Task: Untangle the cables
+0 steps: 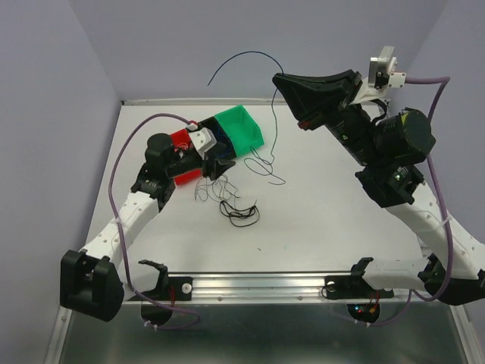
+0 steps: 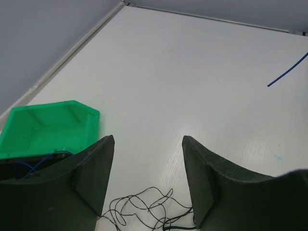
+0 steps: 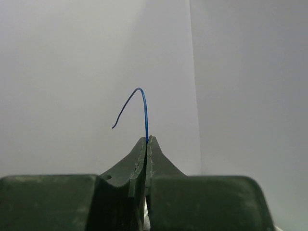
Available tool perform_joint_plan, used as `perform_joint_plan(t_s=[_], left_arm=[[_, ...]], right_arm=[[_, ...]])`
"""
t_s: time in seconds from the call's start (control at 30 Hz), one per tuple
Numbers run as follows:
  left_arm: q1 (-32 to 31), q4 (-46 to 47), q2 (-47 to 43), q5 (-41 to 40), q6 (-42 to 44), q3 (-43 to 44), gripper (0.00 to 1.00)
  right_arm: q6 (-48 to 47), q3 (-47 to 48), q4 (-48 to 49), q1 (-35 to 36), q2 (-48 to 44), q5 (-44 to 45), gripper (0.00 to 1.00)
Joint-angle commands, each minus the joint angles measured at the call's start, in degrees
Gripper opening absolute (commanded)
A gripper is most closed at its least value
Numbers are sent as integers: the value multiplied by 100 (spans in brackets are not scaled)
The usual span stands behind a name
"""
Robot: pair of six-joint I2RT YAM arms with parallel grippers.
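Observation:
My right gripper [image 1: 277, 76] is raised high at the back and shut on a dark blue cable [image 1: 242, 55]. The cable arcs up and left from the fingertips and also hangs down to the table near the tangle [image 1: 267, 163]. In the right wrist view the blue cable [image 3: 143, 103] sticks up from my closed gripper [image 3: 148, 139]. My left gripper [image 1: 223, 165] is open and well above the table near thin black cables [image 1: 241, 212]. In the left wrist view the black cables [image 2: 144, 207] lie between and below my open gripper [image 2: 147, 144]. A piece of blue cable [image 2: 288, 70] shows at upper right.
A green bin [image 1: 241, 129] stands at the back left of the table, beside the left gripper; it shows in the left wrist view [image 2: 43, 127] with a blue wire in the black bin next to it. A metal rail [image 1: 258, 282] runs along the near edge. Walls enclose the table.

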Motion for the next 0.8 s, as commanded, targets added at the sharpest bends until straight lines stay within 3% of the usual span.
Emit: perform_joint_plan(t_s=[0.0,0.13,0.33,0.57,0.77], left_arm=[[318,168,-449,-996,-347,-58,71],[714,27,-309,-1928,-505,57,71],[1233,-43,61,-2299,-550,232,71],[1470,-79,421,-2589,-339,259,69],[1637,-237,895,-2642,-295,461,61]], right_arm=[[-215,-470,832,49,186,396,0],[-330,-489,1280,40,617,510,0],[-391,-332,2036,49,1662,818,1],[-699,546,2643,40,3128,1213,0],[-778,1232,3224,-65,3948,1442,0]])
